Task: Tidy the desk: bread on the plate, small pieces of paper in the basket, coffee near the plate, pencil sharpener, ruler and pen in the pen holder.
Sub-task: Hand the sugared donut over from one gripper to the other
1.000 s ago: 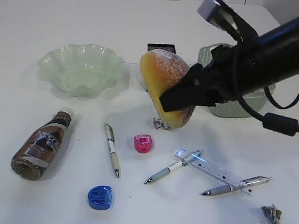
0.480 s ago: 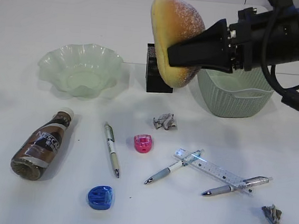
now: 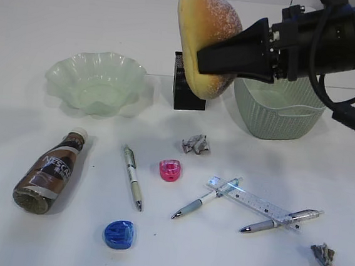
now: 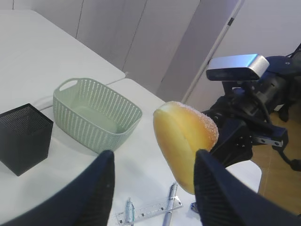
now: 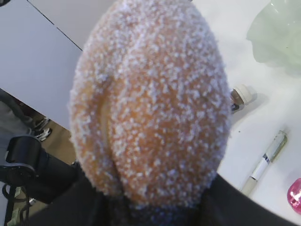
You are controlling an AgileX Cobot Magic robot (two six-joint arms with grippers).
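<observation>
My right gripper (image 3: 205, 59) is shut on the sugar-dusted bread (image 3: 207, 23), held high over the black mesh pen holder (image 3: 186, 97). The roll fills the right wrist view (image 5: 150, 103) above the gripper (image 5: 155, 207). The ruffled green plate (image 3: 94, 81) stands empty to the left, and the coffee (image 3: 48, 174) lies on its side in front of it. My left gripper (image 4: 154, 155) hangs open and empty, looking at the bread (image 4: 183, 136) and basket (image 4: 94, 113). The ruler (image 3: 252, 202) lies across two pens (image 3: 279, 220). A third pen (image 3: 132, 178) lies apart.
The green basket (image 3: 280, 111) stands empty behind my right arm. Paper wads lie mid-desk (image 3: 195, 144) and at the front right (image 3: 322, 255). A pink sharpener (image 3: 169, 170) and a blue one (image 3: 119, 234) sit on the desk (image 3: 37, 19).
My right gripper has lifted the already raised bread a little higher, to high above the pen holder, uncovering the wad and the basket. Over the last half second it edged slightly left.
</observation>
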